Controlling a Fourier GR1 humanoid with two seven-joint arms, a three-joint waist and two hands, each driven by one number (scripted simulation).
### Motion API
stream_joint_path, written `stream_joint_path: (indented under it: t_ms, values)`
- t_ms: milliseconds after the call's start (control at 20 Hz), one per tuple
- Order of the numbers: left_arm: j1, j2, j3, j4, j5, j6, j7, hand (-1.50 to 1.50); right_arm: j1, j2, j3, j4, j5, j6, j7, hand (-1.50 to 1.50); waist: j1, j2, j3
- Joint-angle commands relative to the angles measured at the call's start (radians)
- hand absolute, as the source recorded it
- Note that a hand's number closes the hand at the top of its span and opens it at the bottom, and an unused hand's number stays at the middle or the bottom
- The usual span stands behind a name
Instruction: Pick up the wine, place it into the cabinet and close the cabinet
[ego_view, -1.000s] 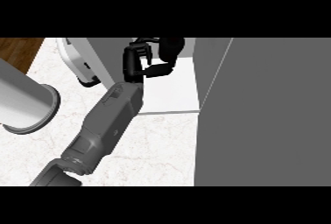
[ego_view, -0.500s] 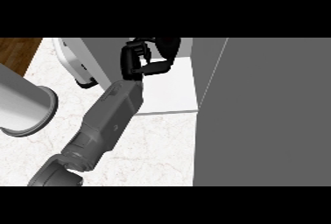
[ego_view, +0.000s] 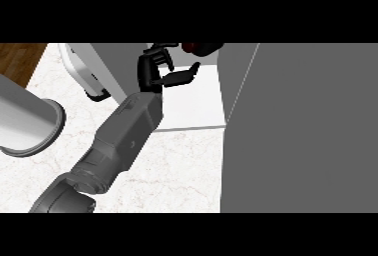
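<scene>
The wine (ego_view: 199, 48) shows only as a small dark red shape at the top, deep inside the cabinet above its white shelf (ego_view: 193, 102). My right hand (ego_view: 156, 70) reaches into the cabinet's opening on a long grey forearm (ego_view: 125, 135) that comes up from the lower left. Its fingers (ego_view: 151, 56) bend loosely beside the wine and its thumb (ego_view: 181, 76) points right; nothing lies between them. The wine stands just past the fingertips, apart from the hand as far as I can see. My left hand does not show.
A broad grey cabinet door (ego_view: 303, 130) fills the right side, standing open next to the shelf. A white appliance with a dark base stands at the upper left. A thick grey cylinder with a flared rim (ego_view: 26, 122) is at the left edge on the marble counter (ego_view: 181, 170).
The forearm and hand have stayed about where they were, and the fingers have opened out. The wine has shifted up and to the right, away from the thumb.
</scene>
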Motion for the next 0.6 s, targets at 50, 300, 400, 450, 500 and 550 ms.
stream_joint_path:
  t_ms: [50,300,400,450,500,550]
  values:
    - [-0.008,0.035,0.014,0.050,-0.012,0.023,-0.003,-1.50,0.042,-0.001,-0.003,-0.074,-0.046,0.005,0.015,-1.50,-0.004,0.009,-0.004]
    - [0.021,0.022,0.002,0.067,-0.037,0.026,-0.012,-1.50,0.065,-0.001,-0.004,-0.106,-0.043,-0.001,0.014,-1.50,0.003,0.005,-0.004]
    - [-0.031,0.037,0.008,0.084,-0.039,0.064,0.022,-1.50,0.001,0.001,-0.009,-0.059,-0.041,-0.016,0.016,-1.50,-0.010,0.013,-0.005]
    - [0.007,0.021,-0.004,0.092,-0.053,0.071,-0.008,-1.50,0.030,-0.007,-0.020,-0.047,-0.061,0.011,-0.009,-1.50,-0.005,0.011,-0.004]
    - [0.015,0.031,0.002,0.090,-0.049,0.063,-0.024,-1.50,0.069,-0.007,0.001,-0.107,-0.074,0.013,0.022,-1.50,-0.023,0.014,-0.004]
    - [0.023,0.007,-0.003,0.094,-0.057,0.083,-0.045,-1.50,0.015,-0.003,0.007,-0.069,-0.046,-0.005,0.027,-1.50,-0.014,0.015,-0.005]
